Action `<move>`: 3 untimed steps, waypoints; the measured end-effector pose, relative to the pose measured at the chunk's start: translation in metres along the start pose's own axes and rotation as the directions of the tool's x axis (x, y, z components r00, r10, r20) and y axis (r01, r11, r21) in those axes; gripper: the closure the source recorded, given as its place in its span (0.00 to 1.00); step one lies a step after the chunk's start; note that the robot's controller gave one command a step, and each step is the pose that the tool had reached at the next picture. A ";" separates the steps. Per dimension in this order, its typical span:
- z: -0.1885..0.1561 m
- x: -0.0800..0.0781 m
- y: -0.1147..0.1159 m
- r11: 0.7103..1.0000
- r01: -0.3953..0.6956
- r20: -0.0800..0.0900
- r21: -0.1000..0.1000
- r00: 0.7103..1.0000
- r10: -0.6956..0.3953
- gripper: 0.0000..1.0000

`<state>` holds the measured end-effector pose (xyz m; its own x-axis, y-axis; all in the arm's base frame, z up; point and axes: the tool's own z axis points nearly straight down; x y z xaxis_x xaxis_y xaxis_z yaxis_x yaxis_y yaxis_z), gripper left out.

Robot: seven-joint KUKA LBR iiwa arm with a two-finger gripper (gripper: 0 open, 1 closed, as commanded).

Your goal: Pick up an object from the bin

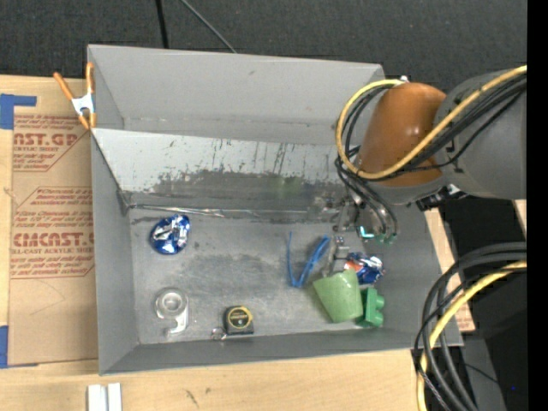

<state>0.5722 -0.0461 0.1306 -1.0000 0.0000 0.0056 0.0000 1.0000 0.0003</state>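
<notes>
Camera view showed you the gripper (pixel 349 234) low inside the bin (pixel 111 229), near its right wall, just above a small cluster of things. Whether it was open or closed you could not tell, because cables and the wrist covered it. Nothing was visibly held. The nearest things were a thin blue bent strip (pixel 306 259), just to its left and below, and a crumpled blue-and-white wrapper (pixel 369 269), just below it; I judge that one of these two was the likely pick. To do this step well, you should have centred over one single thing before descending, because the strip, the wrapper, a pale green cup (pixel 338 299) and a darker green block (pixel 373 307) lay touching or almost touching, and a closing grip could catch two together or push one against the wall. By count you had seven things, one of each: these four, and, well apart on the left, a shiny blue foil ball (pixel 169 234), a small clear glass (pixel 171 306) and a tape measure (pixel 238 318).
</notes>
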 end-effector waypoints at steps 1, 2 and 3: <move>0.057 0.014 -0.045 0.999 0.033 0.018 0.003 0.999 -0.033 0.00; 0.056 0.032 -0.006 1.000 0.008 0.017 0.004 1.000 -0.008 0.00; 0.060 0.034 -0.005 1.000 0.007 0.008 0.001 1.000 -0.007 1.00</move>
<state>0.5376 -0.0514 0.0710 -1.0000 -0.0070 -0.0020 -0.0070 1.0000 -0.0007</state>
